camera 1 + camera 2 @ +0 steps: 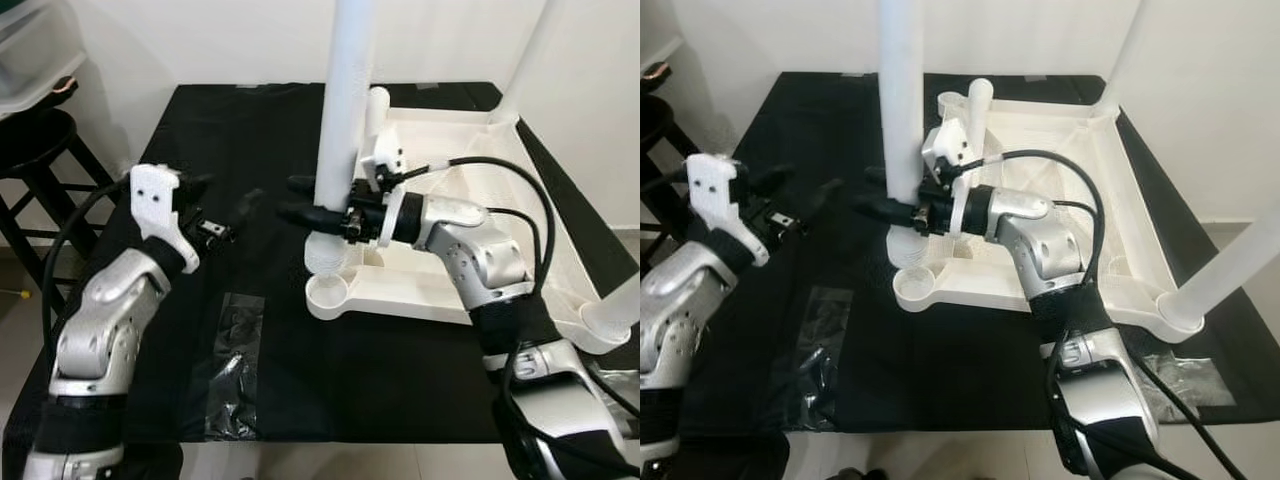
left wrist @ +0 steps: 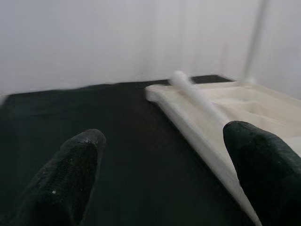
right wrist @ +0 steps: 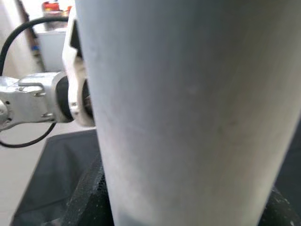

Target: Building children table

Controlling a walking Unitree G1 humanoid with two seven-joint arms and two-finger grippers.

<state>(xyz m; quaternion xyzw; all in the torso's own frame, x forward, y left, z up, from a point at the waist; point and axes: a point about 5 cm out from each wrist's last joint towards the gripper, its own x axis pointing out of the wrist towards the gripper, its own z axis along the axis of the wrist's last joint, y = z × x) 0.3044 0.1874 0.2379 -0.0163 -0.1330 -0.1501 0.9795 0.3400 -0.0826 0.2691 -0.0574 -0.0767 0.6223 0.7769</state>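
1. Centre frame: right gripper [image 1: 300, 199] fingers clamped around upright white table leg [image 1: 345, 110].
2. Leg is held in the air at the near-left corner of upturned white tabletop [image 1: 450, 290], on black cloth [image 1: 260, 330].
3. Left of frame: left gripper [image 1: 225, 195] fingers apart, holding nothing, over cloth.
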